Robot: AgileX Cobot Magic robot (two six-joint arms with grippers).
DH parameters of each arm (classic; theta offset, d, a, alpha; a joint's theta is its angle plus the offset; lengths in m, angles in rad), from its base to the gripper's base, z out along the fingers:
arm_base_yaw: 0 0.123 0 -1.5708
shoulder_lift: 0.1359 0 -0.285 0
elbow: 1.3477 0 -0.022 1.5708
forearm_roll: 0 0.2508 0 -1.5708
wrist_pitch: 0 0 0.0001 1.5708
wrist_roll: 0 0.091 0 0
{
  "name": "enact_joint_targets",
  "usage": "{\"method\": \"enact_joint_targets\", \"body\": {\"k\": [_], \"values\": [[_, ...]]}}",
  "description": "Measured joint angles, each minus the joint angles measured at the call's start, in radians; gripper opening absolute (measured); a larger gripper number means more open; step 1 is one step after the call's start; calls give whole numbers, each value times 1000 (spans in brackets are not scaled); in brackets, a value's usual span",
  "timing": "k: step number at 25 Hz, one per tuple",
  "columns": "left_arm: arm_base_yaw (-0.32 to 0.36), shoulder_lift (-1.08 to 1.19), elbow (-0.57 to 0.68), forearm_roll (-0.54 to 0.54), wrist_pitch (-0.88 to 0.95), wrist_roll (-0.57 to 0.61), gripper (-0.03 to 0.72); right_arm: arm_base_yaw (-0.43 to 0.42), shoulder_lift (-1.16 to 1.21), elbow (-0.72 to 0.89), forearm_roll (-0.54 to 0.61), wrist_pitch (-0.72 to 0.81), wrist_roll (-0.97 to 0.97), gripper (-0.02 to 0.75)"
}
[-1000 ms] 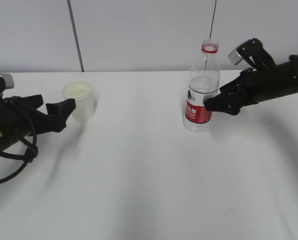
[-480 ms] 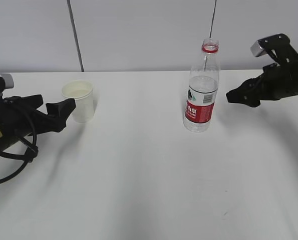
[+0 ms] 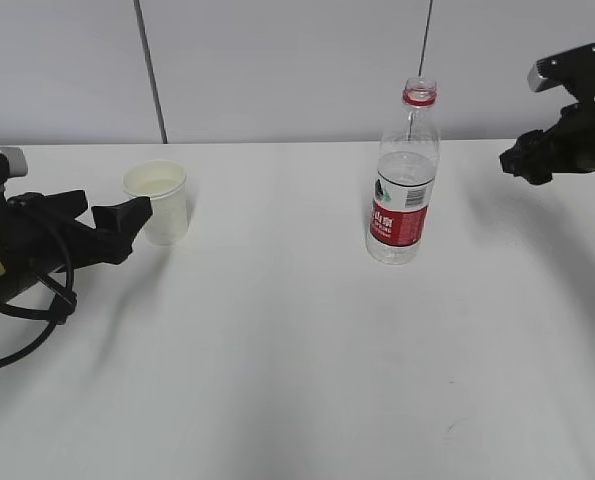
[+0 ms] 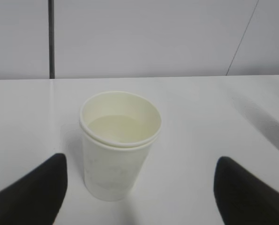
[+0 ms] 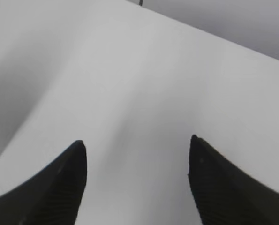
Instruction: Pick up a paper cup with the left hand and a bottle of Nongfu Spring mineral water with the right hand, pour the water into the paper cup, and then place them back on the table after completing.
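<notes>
A white paper cup (image 3: 158, 203) stands upright on the white table (image 3: 277, 350) at the left, with liquid in it. It also shows in the left wrist view (image 4: 119, 143). My left gripper (image 3: 127, 222) is open right beside the cup, its jaws wide apart with the cup just ahead of them (image 4: 139, 187). A clear, uncapped water bottle (image 3: 403, 180) with a red label stands upright right of centre, partly filled with water. My right gripper (image 3: 515, 162) is open and empty, raised well to the right of the bottle. In its wrist view (image 5: 137, 145) only bare table shows between the jaws.
A grey wall with vertical seams runs behind the table. Loose black cables (image 3: 37, 310) hang from the left arm near the front left edge.
My right gripper has let go of the bottle and drawn back to the right and upward. The bottle stays upright. The left arm and cup have not moved.
</notes>
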Motion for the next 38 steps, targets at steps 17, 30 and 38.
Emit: {"method": "enact_joint_targets", "body": {"k": [17, 30, 38], "values": [[0, -139, 0, -17, 214, -37, 575, 2, -9, -39, 4, 15, 85, 501], [0, -479, -192, -152, 1222, -38, 556, 2, -73, -39, 4, 47, 127, 501], [0, -517, -434, -233, 1956, -38, 517, 2, -75, -39, 8, 51, 168, 501]]}}
